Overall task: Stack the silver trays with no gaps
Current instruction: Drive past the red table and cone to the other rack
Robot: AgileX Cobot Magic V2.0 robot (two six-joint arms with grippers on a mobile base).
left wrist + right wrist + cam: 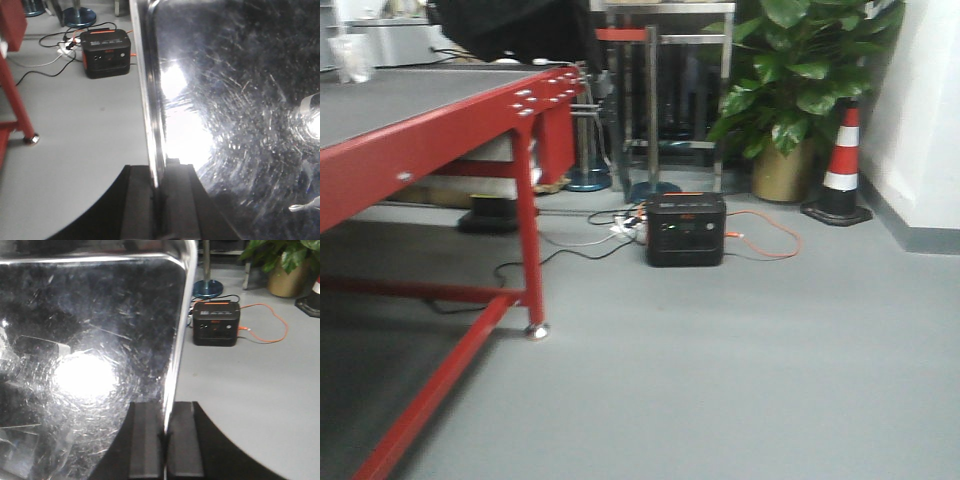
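1. The left gripper (159,186) has its 2 black fingers pinched onto the thin rim of a silver tray (240,100), with the grey floor (75,130) showing past that edge.
2. The right gripper (165,432) likewise clamps a scratched, glaring tray rim. I cannot tell whether it is the same tray.
3. A black power station (685,228) sits on the floor near the red table (420,130).
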